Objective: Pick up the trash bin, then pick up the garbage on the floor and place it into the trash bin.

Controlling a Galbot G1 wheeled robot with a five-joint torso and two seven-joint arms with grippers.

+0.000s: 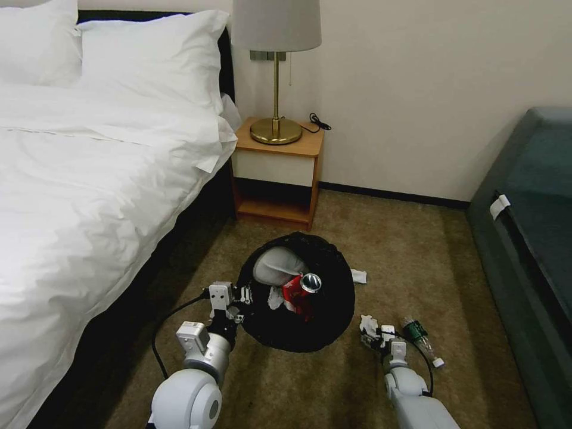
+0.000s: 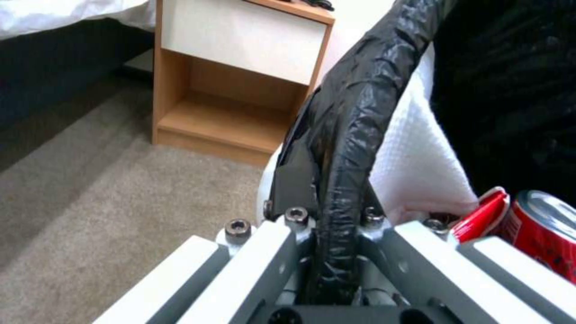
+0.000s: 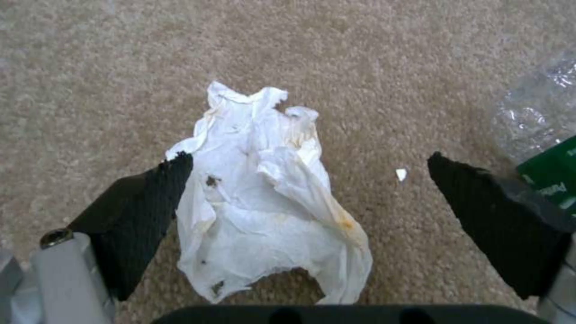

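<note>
Tan carpet (image 1: 381,238), bed (image 1: 89,179) at 9 o'clock, nightstand (image 1: 277,173) at 12. Trash bin (image 1: 325,322) centre floor, holding red can (image 1: 305,285) and white slipper (image 1: 275,266). Left gripper (image 1: 235,296) at bin's 9 o'clock, jaws pinching its bag-wrapped rim (image 2: 342,148). Right gripper (image 1: 377,339) at bin's 4 o'clock, jaws spread around crumpled tissue (image 3: 267,193); green bottle (image 1: 420,336) just beside, at its 3 o'clock.

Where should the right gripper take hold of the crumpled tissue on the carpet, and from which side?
From the robot's near side, at a low slant, closing across the raised, bunched middle of the tissue. It lies loose and flat-edged on the carpet, so only the crumpled ridge offers bulk. The right gripper hangs open over it, one finger at its edge; the bottle lies beside it, likely clear.
</note>
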